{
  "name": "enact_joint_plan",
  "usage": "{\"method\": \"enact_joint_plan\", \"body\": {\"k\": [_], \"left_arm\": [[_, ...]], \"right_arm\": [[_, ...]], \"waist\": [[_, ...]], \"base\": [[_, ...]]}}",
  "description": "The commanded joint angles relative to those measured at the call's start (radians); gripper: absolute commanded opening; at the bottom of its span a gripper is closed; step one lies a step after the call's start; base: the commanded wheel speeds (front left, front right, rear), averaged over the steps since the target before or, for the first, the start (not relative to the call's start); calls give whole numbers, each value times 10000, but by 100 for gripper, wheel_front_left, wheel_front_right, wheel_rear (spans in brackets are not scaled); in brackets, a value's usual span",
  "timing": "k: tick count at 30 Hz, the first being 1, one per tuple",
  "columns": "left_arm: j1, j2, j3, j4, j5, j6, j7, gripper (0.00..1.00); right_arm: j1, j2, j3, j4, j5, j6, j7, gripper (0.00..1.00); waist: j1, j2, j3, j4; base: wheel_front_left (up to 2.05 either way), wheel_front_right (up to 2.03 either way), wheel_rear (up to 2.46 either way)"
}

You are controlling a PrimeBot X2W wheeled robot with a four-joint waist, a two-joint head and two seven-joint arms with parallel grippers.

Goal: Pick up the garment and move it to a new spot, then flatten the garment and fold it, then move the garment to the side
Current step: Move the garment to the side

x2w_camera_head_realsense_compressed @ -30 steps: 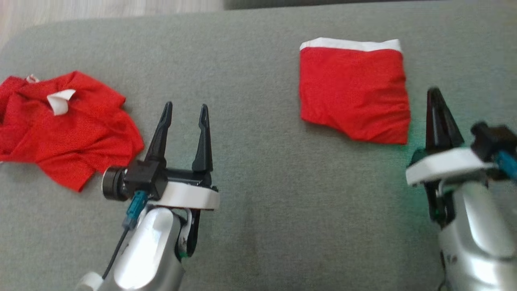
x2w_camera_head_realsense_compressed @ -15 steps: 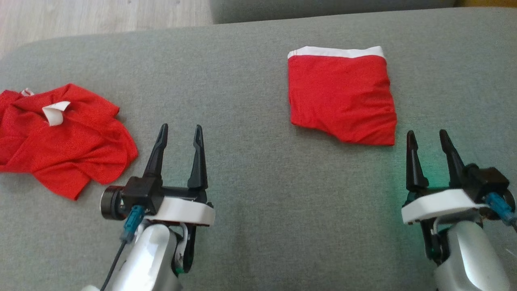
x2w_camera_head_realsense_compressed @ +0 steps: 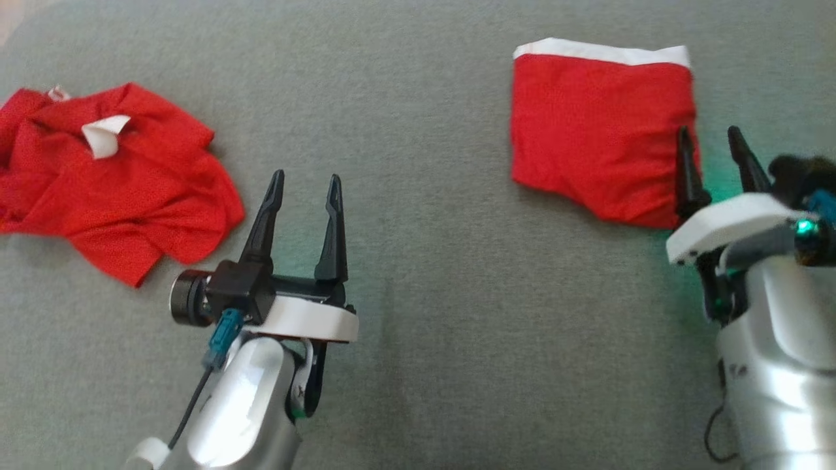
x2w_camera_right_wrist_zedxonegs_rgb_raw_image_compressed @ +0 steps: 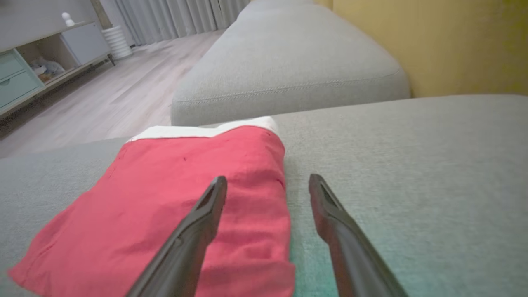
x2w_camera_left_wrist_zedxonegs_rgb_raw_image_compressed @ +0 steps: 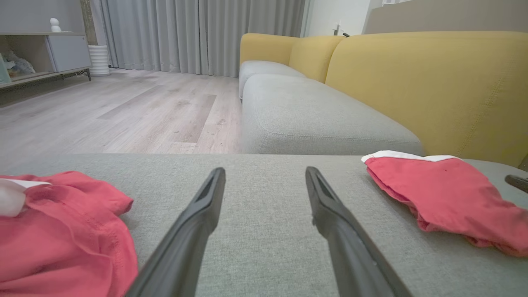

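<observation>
A red garment with a white waistband lies folded on the grey cushion at the right. It also appears in the left wrist view and the right wrist view. My right gripper is open above the garment's right edge. One of its fingers is over the red cloth and the other over bare cushion, with nothing between them. A second red garment lies crumpled at the left. My left gripper stands open over bare cushion between the two garments, holding nothing.
The grey cushion spreads wide between and in front of the garments. Beyond it stand another grey seat and a yellow backrest. A wooden floor and a low cabinet lie to the far left.
The right gripper has opened from shut and come forward to the folded garment's right edge. The head camera has shifted. The left gripper stays open in the same place.
</observation>
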Motion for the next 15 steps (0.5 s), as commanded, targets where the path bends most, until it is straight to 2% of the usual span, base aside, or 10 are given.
{"method": "enact_joint_plan", "body": {"k": [1,5,9,10,11,15], "left_arm": [[-355,83,190,-339,-58,21,-49,100],[-469,83,107,-343,-121,76,-49,100],[-524,83,71,-347,-163,110,-49,100],[-534,83,81,-340,-165,115,-49,100],[-544,83,97,-328,-163,119,-49,100],[-551,83,184,-277,-137,145,-49,100]], "right_arm": [[-452,-86,134,35,178,-7,173,100],[-1132,-279,10,1269,448,-7,850,100],[-1512,-373,455,2295,670,-7,1392,99],[-1575,-422,624,2438,753,-7,1424,43],[-1623,-506,811,2541,775,-7,1393,0],[-1723,-827,1376,2701,750,-7,1131,0]], "waist": [[-2,0,230,244],[-2,0,394,452],[-2,0,438,568],[-2,0,437,574],[-2,0,429,570],[-2,0,344,480]], "base": [[0,0,0],[0,0,0],[0,0,0],[0,0,0],[0,0,0],[0,0,0]]}}
